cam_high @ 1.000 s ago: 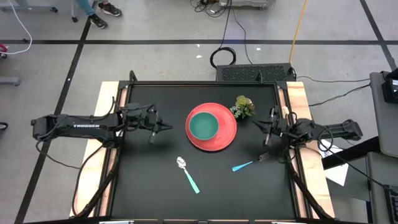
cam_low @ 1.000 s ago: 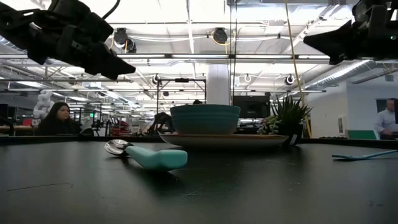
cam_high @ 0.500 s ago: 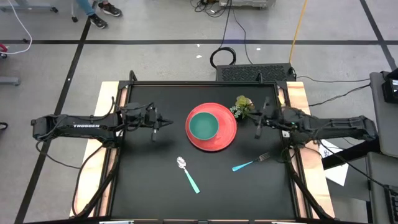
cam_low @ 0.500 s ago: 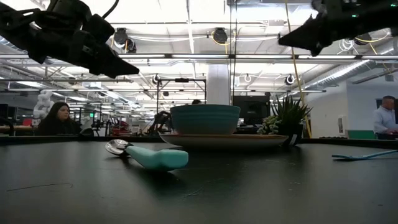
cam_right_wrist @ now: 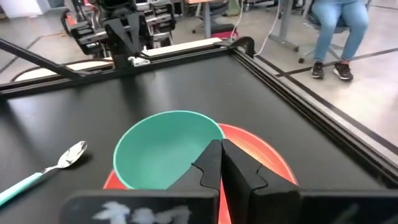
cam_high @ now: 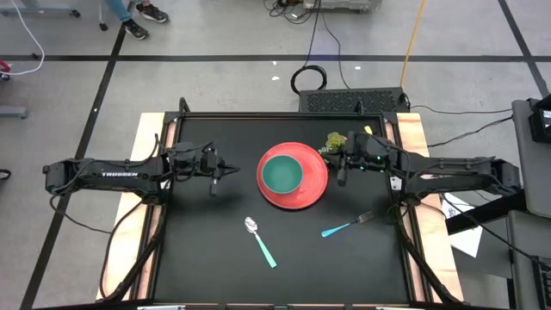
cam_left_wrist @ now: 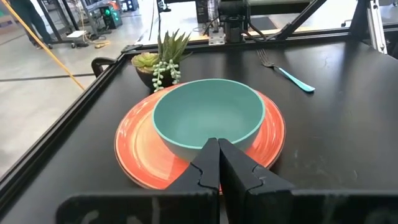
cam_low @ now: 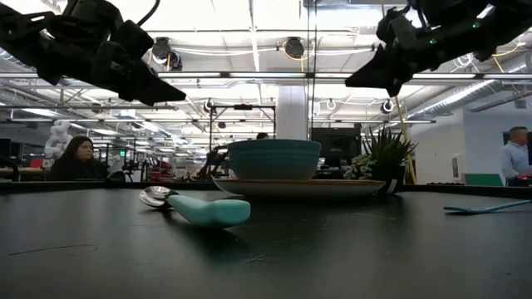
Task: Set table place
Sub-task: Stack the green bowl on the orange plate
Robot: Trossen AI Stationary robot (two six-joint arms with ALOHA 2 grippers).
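The red plate [cam_high: 303, 188] lies slightly toward 12 o'clock of the middle of the black surface [cam_high: 207, 250], with a teal bowl [cam_high: 281, 175] sitting inside it. At the plate's 2 o'clock, just beside its rim, stands a small potted plant [cam_high: 336, 142]. A teal-handled spoon [cam_high: 260, 241] lies toward 7 o'clock of the plate, well apart from it, and a teal-handled fork [cam_high: 345, 226] lies toward 5 o'clock.

The right gripper [cam_high: 341, 169] hangs above the surface at the plate's 3 o'clock edge, close by the plant, its fingers pressed together. The left gripper [cam_high: 231, 172] hovers at the plate's 9 o'clock, a little apart from the rim, fingers likewise closed; in the low view both sit high above the dishes.

Open black surface stretches across the whole 6 o'clock half beyond the cutlery, and along the 9 o'clock side under the left arm. The plant narrows the room at the far right corner near the frame rail. A seated person [cam_low: 76, 158] shows in the room behind.
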